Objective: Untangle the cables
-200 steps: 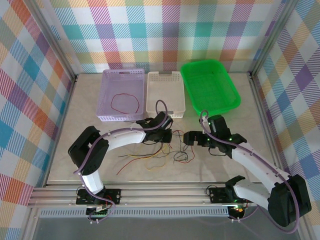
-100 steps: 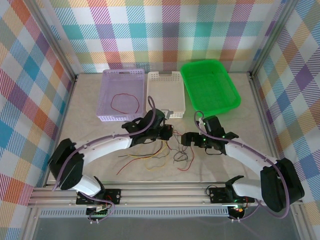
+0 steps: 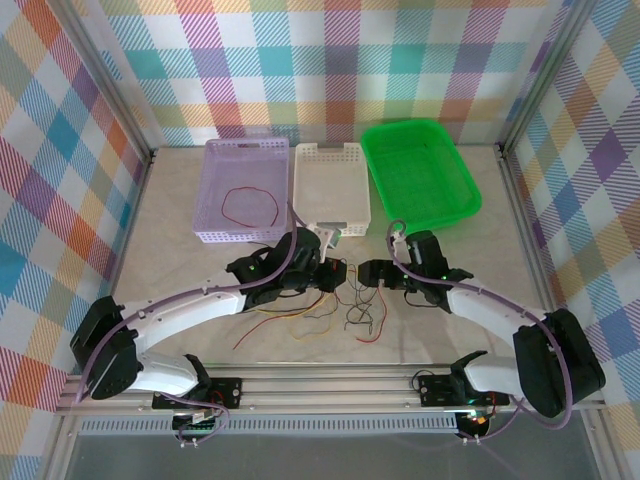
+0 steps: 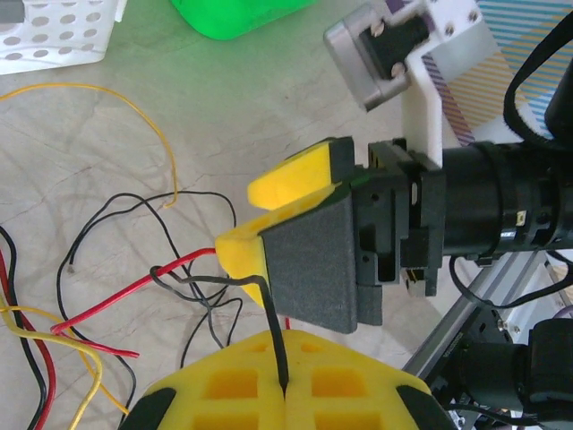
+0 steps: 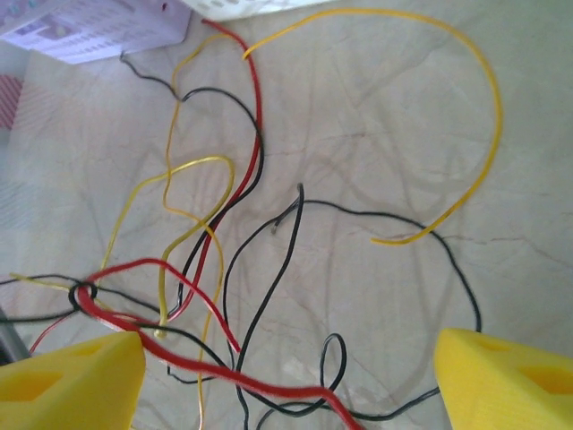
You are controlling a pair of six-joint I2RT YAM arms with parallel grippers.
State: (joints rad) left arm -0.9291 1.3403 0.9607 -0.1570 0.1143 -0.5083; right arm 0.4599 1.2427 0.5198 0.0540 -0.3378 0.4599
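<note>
Red, yellow and black cables (image 3: 318, 312) lie tangled on the table in front of both grippers. My left gripper (image 3: 331, 272) is shut on a black cable (image 4: 271, 322), which rises from the seam of its yellow fingers (image 4: 224, 394) and bends left towards the heap. My right gripper (image 3: 366, 272) faces it, close by and open. In the right wrist view its yellow fingertips (image 5: 72, 376) stand wide apart, with a red cable (image 5: 269, 387) and black loops (image 5: 333, 358) lying between them. A long yellow cable (image 5: 488, 116) curves off to the right.
Three baskets stand along the back: a lilac one (image 3: 215, 170) holding a single red wire loop (image 3: 250, 206), a white one (image 3: 330, 152) and a green one (image 3: 470, 190). The white basket's near wall is just behind the grippers. Checked walls enclose the table.
My left arm has stretched out, its elbow swinging down to the left, with the gripper staying near the middle. My right gripper has edged left towards it. The cables near the grippers have shifted.
</note>
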